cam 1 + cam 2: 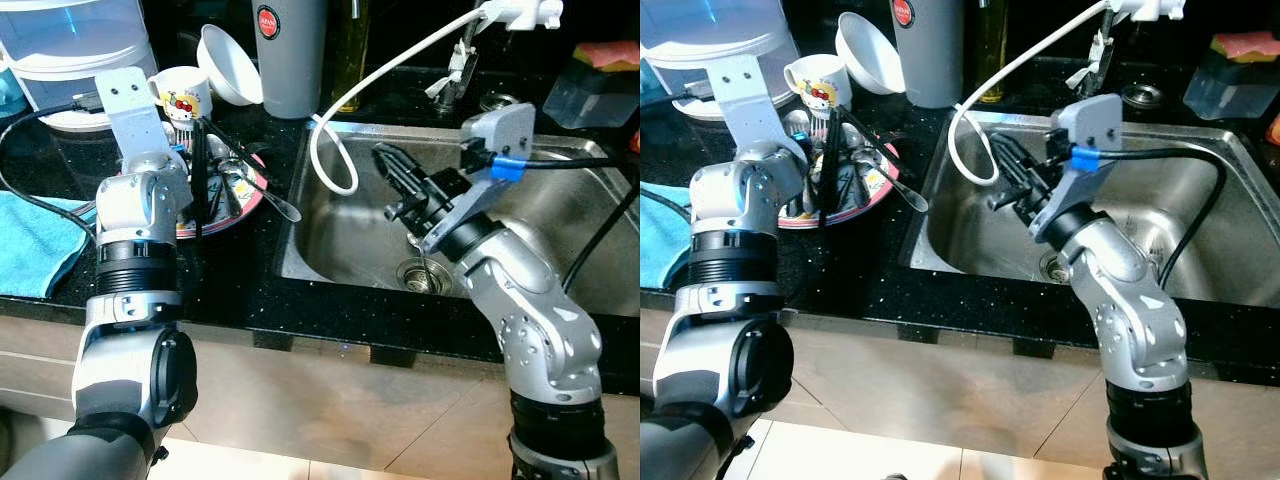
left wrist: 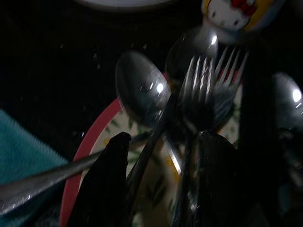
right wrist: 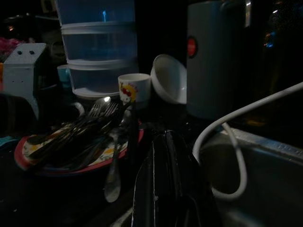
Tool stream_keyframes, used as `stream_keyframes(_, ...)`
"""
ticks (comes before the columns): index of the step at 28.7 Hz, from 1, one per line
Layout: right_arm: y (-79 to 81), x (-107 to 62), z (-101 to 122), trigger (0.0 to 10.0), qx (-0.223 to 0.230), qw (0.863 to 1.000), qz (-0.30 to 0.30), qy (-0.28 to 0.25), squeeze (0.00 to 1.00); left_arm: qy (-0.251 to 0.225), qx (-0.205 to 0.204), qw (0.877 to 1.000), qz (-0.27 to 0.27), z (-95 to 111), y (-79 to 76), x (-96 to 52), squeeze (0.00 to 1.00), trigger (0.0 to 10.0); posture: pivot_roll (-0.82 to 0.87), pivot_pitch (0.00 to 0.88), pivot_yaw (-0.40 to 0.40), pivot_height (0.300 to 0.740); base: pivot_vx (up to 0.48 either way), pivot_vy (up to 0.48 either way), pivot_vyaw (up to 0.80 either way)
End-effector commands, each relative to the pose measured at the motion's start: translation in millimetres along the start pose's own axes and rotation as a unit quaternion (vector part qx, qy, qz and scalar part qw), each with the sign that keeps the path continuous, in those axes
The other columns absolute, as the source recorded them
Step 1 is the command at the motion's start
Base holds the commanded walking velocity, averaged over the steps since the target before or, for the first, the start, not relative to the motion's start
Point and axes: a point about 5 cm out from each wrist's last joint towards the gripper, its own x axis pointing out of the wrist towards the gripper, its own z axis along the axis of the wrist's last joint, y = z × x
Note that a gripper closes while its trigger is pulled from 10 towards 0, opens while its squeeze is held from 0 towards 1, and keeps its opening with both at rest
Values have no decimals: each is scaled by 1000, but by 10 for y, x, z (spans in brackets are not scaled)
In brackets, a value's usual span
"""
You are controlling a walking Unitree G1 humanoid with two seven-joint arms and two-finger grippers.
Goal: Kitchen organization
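A red-rimmed plate (image 1: 255, 207) on the black counter holds a heap of spoons and forks (image 1: 238, 175); one spoon (image 1: 281, 206) hangs over its rim toward the sink. My left gripper (image 1: 203, 150) hovers low over this heap. Its fingers (image 2: 102, 184) are open, with cutlery handles lying between them. My right gripper (image 1: 386, 156) hangs over the steel sink (image 1: 340, 245) with its fingers (image 3: 163, 179) shut on nothing, pointing toward the plate. A cartoon mug (image 1: 183, 92) and a tilted white bowl (image 1: 228, 65) stand behind the plate.
A white hose (image 1: 335, 160) loops from the tap (image 1: 460, 60) into the sink's left side. A grey canister (image 1: 292, 55) and a clear stacked container (image 1: 75, 45) stand at the back. A blue towel (image 1: 35, 240) lies left; a translucent box (image 1: 595, 85) back right.
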Motion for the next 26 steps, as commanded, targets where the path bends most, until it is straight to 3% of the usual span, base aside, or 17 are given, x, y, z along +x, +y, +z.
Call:
stream_keyframes(1, 35, -12, -14, 10000, 6, 1000, 11, 5, 0, 22, -1, 1000, 1, -89, -1, 2, 0, 10000, 65, 96, 58, 740, 0, 0, 0)
stream_keyframes(8, 1, -11, -21, 10000, 5, 1000, 0, 6, 0, 65, -16, 998, 1, -193, 9, 38, 0, 10000, 65, 97, 57, 740, 0, 0, 0)
stream_keyframes(10, -14, -17, -12, 10000, 4, 1000, -3, 6, 0, 64, -14, 998, 2, -194, 10, 46, 0, 6549, 64, 101, 57, 740, 0, 0, 0)
stream_keyframes(11, -17, -19, -10, 10000, 4, 1000, -4, 6, 0, 64, -13, 998, 2, -193, 10, 47, 0, 5294, 64, 101, 57, 740, 0, 0, 0)
stream_keyframes(12, -17, -19, -10, 10000, 4, 1000, -4, 6, 0, 64, -13, 998, 2, -193, 10, 47, 0, 5294, 64, 101, 57, 740, 0, 0, 0)
stream_keyframes(13, -20, -20, -8, 10000, 4, 1000, -5, 6, 0, 65, -13, 998, 3, -194, 10, 46, 0, 2314, 63, 102, 57, 740, 0, 0, 0)
stream_keyframes(15, -21, -20, -6, 10000, 4, 1000, -6, 6, 0, 63, -12, 998, 2, -190, 8, 44, 0, 2196, 63, 102, 57, 740, 0, 0, 0)
stream_keyframes(16, -23, -20, -5, 10000, 4, 1000, -6, 6, 0, 62, -10, 998, 1, -188, 7, 42, 0, 0, 64, 102, 57, 740, 0, 0, 0)
stream_keyframes(26, -31, -20, 3, 10000, 4, 1000, -10, 3, 0, 45, -9, 999, 0, -136, 7, 37, 0, 0, 64, 104, 55, 740, 0, 0, 0)
